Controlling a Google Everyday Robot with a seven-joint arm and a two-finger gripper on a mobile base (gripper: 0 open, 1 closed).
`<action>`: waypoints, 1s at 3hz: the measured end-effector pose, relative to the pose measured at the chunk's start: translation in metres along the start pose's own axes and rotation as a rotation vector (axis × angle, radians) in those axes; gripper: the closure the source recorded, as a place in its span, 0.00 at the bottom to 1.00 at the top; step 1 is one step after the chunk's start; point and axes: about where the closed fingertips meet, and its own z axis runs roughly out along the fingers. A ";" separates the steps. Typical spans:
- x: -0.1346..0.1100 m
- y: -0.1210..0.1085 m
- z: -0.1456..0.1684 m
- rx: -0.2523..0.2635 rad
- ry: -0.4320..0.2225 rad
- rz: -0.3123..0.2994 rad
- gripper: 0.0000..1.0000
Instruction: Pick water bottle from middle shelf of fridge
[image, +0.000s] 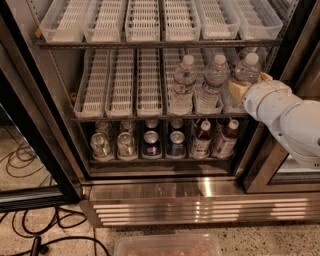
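Three water bottles stand in front at the right of the middle shelf (150, 118) in the fridge (200, 205): one in the centre-right lane (183, 84), one beside it (215, 80), and the rightmost (247, 69). My gripper (242, 87), at the end of the white arm (290, 117), comes in from the right and sits right at the front of the rightmost water bottle, partly covering its lower body. The left lanes of the middle shelf hold only white slotted trays (122, 82).
The top shelf (150, 44) holds white trays. The bottom tier has metal cans (126, 145) and dark-drink bottles (201, 140). A black door frame (35, 130) stands at the left. Cables (30, 235) and a clear plastic tub (167, 246) lie on the floor.
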 end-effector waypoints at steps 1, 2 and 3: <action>-0.054 0.015 -0.014 -0.023 -0.037 -0.043 1.00; -0.054 0.015 -0.014 -0.023 -0.037 -0.043 1.00; -0.053 0.018 -0.025 -0.039 -0.036 -0.051 1.00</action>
